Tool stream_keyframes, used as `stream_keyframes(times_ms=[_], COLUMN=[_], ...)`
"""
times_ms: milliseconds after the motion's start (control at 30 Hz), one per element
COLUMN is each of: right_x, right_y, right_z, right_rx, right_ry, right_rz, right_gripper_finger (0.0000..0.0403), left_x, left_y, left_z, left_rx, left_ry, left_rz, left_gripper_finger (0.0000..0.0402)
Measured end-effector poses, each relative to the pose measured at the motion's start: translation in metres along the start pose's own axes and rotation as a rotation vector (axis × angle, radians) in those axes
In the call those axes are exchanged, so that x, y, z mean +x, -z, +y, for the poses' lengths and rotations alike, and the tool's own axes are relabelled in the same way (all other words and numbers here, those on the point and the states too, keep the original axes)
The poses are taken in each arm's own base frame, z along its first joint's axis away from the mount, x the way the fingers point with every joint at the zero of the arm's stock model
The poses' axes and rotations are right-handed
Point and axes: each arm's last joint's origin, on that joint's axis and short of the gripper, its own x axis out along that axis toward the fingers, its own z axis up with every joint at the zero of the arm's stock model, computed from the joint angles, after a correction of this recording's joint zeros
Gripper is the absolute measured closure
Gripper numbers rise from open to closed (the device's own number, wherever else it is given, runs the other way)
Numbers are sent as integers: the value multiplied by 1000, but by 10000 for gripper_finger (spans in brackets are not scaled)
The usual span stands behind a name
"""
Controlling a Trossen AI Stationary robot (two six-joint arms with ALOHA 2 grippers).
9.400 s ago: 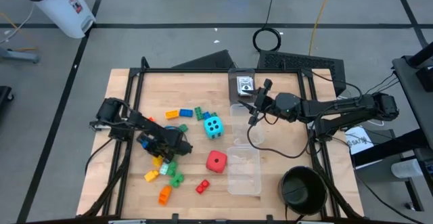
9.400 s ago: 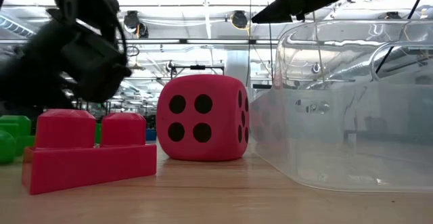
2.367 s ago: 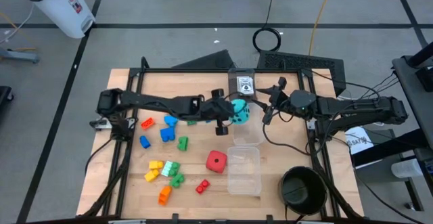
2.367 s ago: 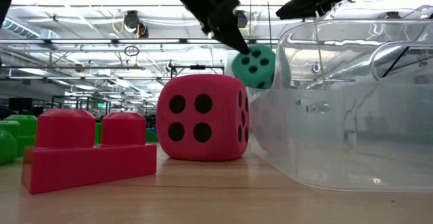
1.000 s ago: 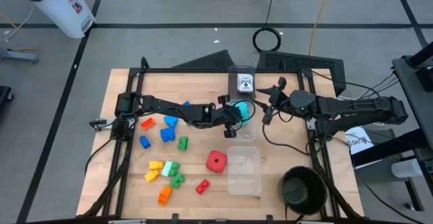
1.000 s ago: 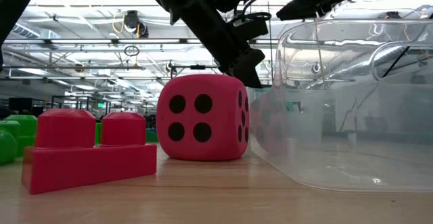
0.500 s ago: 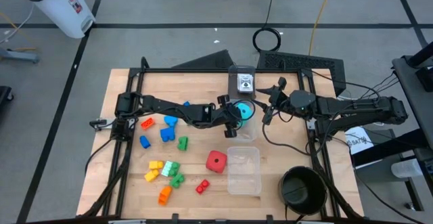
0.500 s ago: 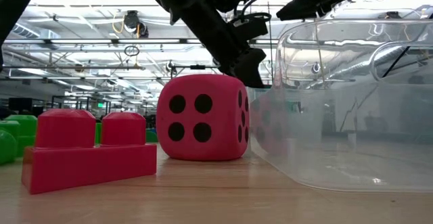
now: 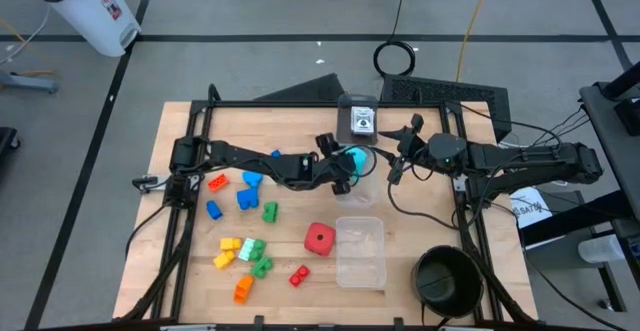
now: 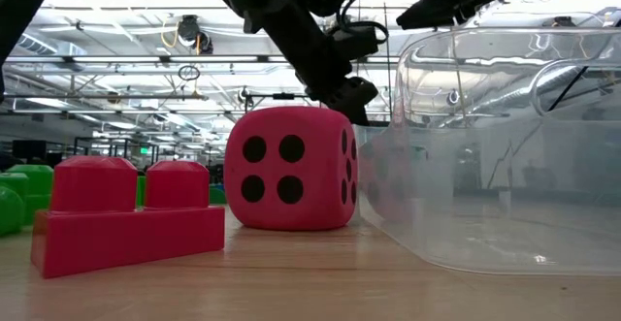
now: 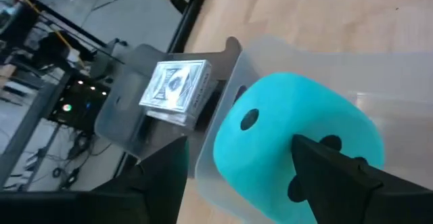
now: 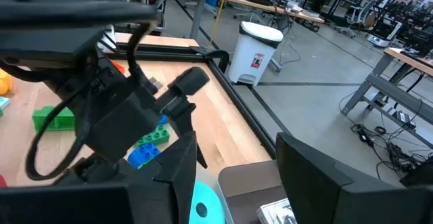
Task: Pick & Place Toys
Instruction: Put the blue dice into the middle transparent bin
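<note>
While the soft cyan die with dark pips (image 11: 291, 139) sits inside the clear plastic box (image 9: 372, 186) near the counter's far middle, the release step is judged to be in hand: the left gripper (image 9: 348, 167) is seen with its two dark fingers parted on either side of the die, apparently no longer clamping it. A withdrawal clear of the box wall is what the next move would call for, followed by a reach toward the red die with black pips (image 9: 319, 238) or the scattered small plastic building bricks (image 9: 243, 246). The right gripper (image 9: 397, 156) hangs just beside the box, half parted and holding nothing. A pale wooden counter (image 9: 200, 281) in a black frame carries everything, with a black round bowl (image 9: 446, 281) at its near right corner. Grey floor, cables and a white bin (image 9: 85, 6) surround it.
</note>
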Motion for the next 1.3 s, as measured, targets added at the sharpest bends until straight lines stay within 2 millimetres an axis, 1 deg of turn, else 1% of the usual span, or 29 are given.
stream_keyframes(times_ms=[133, 367, 567, 667, 733, 833, 900, 967, 1067, 1100, 1133, 1233, 1300], right_x=[0, 0, 0, 0, 0, 0, 0, 0, 0, 0, 0, 0, 0], right_y=[0, 0, 0, 0, 1, 1, 1, 1, 1, 1, 1, 1, 0], right_z=[0, 0, 0, 0, 0, 0, 0, 0, 0, 0, 0, 0, 0], right_rx=[0, 0, -1, -2, -2, -4, -5, -5, -4, -4, -3, -2, 0], right_ry=[0, 0, 0, -1, -1, -1, -1, -1, -1, -2, -1, 0, 0], right_rz=[0, 1, 3, 5, 5, 9, 11, 10, 10, 10, 8, 5, 2], right_gripper_finger=[232, 232, 232, 232, 232, 232, 232, 232, 232, 232, 232, 232, 232], left_x=[0, -4, -9, -16, -21, -24, -25, -26, -22, -20, -18, -13, -8], left_y=[0, -2, -4, -9, -12, -12, -10, -8, -1, 1, 2, 3, 6], left_z=[-2, -9, -11, -7, -6, -10, -14, -17, -19, -18, -18, -15, -16], left_rx=[0, 5, 45, 28, 11, 9, 20, 37, 59, 57, 50, 35, 27], left_ry=[52, 137, 103, 62, 86, 239, 365, 453, 521, 534, 540, 527, 525], left_rz=[-11, -31, -40, -56, -74, -84, -85, -74, -36, -20, -16, -14, -2], left_gripper_finger=[146, 138, 145, 153, 162, 190, 226, 276, 366, 383, 388, 384, 392])
